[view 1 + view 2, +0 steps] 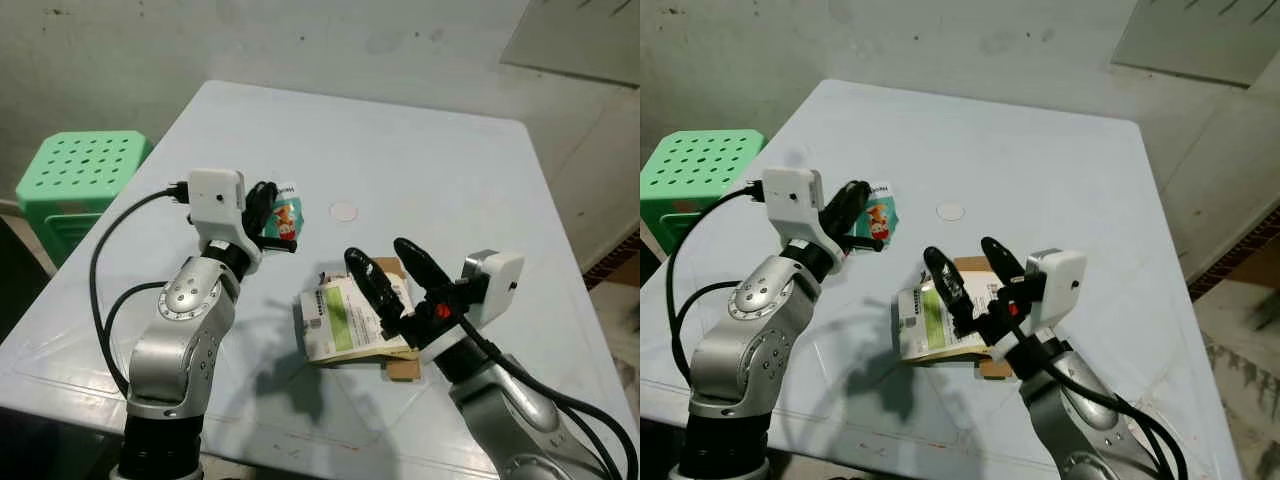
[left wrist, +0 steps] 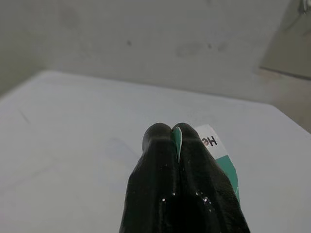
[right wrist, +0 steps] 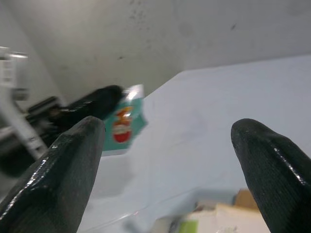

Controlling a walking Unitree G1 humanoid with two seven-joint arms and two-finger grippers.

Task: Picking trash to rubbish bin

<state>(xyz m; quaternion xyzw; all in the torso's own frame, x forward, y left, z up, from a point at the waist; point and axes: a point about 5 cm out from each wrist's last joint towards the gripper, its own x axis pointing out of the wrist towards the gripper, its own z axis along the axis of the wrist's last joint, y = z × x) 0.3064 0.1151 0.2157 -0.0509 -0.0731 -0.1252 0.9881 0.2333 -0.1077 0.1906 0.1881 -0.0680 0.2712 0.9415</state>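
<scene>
The left gripper (image 1: 272,212) is up above the pale table (image 1: 440,160), its 2 black fingers (image 2: 180,189) pressed tight together on a teal-and-white packet (image 1: 285,212) — the packet juts out past the fingertips, lifted off the tabletop, with a thin teal edge pinched right between the pads in the left wrist view. Over on the other side, the right gripper (image 1: 385,265) has its 2 fingers (image 3: 73,165) spread wide, hovering above a flat white-and-green carton (image 1: 345,320) that lies on a piece of brown cardboard (image 1: 400,368). The carton sits well beneath the fingertips — neither finger touches it. From the right wrist view, the teal packet (image 3: 124,124) shows ahead of the open fingers, nearer the left one. A small round white disc (image 1: 343,211) lies on the table beyond both grippers, and a green perforated stool (image 1: 80,175) stands off the table's left edge.
</scene>
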